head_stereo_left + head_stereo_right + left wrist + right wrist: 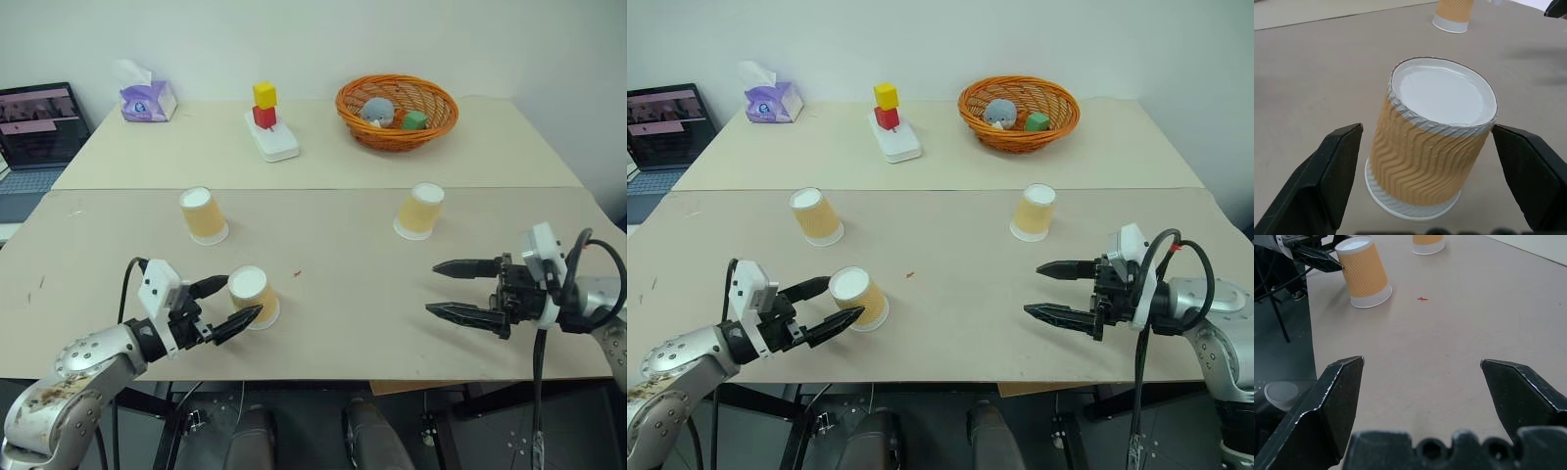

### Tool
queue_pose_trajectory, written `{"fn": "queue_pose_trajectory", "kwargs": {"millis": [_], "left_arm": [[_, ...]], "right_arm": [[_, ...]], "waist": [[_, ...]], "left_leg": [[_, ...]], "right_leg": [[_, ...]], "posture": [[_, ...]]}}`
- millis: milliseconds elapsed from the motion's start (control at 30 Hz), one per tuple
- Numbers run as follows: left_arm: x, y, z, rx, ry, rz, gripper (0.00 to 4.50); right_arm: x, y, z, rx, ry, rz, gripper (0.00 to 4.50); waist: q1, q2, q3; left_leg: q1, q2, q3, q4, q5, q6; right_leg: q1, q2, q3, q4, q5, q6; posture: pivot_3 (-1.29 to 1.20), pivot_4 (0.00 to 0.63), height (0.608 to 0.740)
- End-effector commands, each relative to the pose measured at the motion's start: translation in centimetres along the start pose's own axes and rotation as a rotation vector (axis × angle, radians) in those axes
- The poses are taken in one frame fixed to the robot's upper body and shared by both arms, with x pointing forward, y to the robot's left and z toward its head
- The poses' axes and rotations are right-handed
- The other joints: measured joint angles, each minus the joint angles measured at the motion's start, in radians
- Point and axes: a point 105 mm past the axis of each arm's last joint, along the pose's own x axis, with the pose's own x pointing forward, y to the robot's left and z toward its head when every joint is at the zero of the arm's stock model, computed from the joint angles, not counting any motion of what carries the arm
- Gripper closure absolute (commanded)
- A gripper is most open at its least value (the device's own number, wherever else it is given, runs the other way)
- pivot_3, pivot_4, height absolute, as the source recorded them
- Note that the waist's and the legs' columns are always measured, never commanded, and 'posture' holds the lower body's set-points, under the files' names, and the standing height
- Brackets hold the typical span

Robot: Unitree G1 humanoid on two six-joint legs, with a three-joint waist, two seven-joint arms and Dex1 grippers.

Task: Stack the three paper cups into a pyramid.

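Left eye view: three cups stand upside down on the table (323,323). The near cup (252,297) sits by the front edge, left of centre; the left cup (203,214) is behind it, and the right cup (420,210) stands well apart toward the right side. The left gripper (226,305) has its fingers spread, one on each side of the near cup. The right gripper (446,288) hangs with fingers apart over bare table near the front right, holding nothing.

Left wrist view: the near cup (1432,152) stands between the spread fingers (1327,178); one tip is right at its top edge.

Right wrist view: spread fingers (1334,401) over bare table.
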Motion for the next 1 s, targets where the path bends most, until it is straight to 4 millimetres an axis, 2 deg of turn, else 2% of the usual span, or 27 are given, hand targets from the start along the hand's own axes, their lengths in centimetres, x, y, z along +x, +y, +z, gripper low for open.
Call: {"fn": "queue_pose_trajectory", "kwargs": {"millis": [33, 433, 533, 567, 633, 800, 1000], "left_arm": [[0.3, -0.2, 0.9, 0.040, -0.042, -0.012, 0.01], [1.0, 0.3, 1.1, 0.044, -0.064, 0.009, 0.01], [1.1, 0.4, 1.1, 0.041, -0.073, 0.018, 0.72], [1.2, 0.4, 1.0, 0.043, -0.072, 0.019, 1.21], [1.3, 0.5, 0.9, 0.049, -0.063, 0.031, 1.88], [1.6, 1.0, 0.9, 0.059, -0.080, 0.056, 1.88], [2.6, 2.0, 2.1, 0.068, -0.122, 0.050, 1.88]], "right_arm": [[-0.5, 0.0, 1.6, -0.075, -0.032, -0.016, 0.00], [-0.4, -0.2, 1.6, -0.074, -0.034, -0.023, 0.00], [-0.4, -0.2, 1.7, -0.075, -0.038, -0.024, 0.00], [-0.4, -0.2, 1.7, -0.076, -0.038, -0.025, 0.00], [-0.4, -0.2, 1.7, -0.076, -0.037, -0.025, 0.00], [-0.2, -0.3, 1.8, -0.075, -0.035, -0.024, 0.00], [-0.2, -0.3, 1.9, -0.077, -0.036, -0.020, 0.00]], "waist": [[0.000, 0.000, 0.000], [0.000, 0.000, 0.000], [0.001, 0.000, 0.000], [0.001, 0.000, 0.000], [0.001, 0.000, 0.000], [0.001, 0.000, 0.000], [0.002, 0.000, 0.000]], "left_leg": [[0.000, 0.000, 0.000, 0.000, 0.000, 0.000], [0.000, 0.000, -0.001, 0.000, 0.000, 0.000], [0.000, 0.000, -0.001, 0.000, 0.000, 0.000], [0.001, 0.000, -0.001, 0.000, 0.000, 0.000], [0.001, 0.000, -0.001, 0.000, 0.000, 0.000], [0.003, 0.000, -0.002, 0.000, 0.000, 0.000], [0.009, 0.000, -0.003, -0.001, 0.000, 0.000]], "right_leg": [[0.000, 0.000, 0.000, 0.000, 0.000, 0.000], [0.001, 0.000, 0.000, 0.000, 0.000, 0.000], [0.001, 0.000, 0.000, 0.000, 0.000, 0.000], [0.002, 0.000, 0.000, 0.000, 0.000, 0.000], [0.002, 0.000, -0.001, 0.000, 0.000, 0.000], [0.004, 0.000, -0.001, 0.000, 0.000, 0.000], [0.013, 0.000, -0.005, -0.004, 0.000, 0.000]], "posture": [[0.00, 0.150, 0.652], [0.00, 0.150, 0.652], [0.00, 0.150, 0.652], [0.00, 0.150, 0.652], [0.00, 0.150, 0.652], [0.00, 0.150, 0.652], [0.00, 0.150, 0.652]]}}
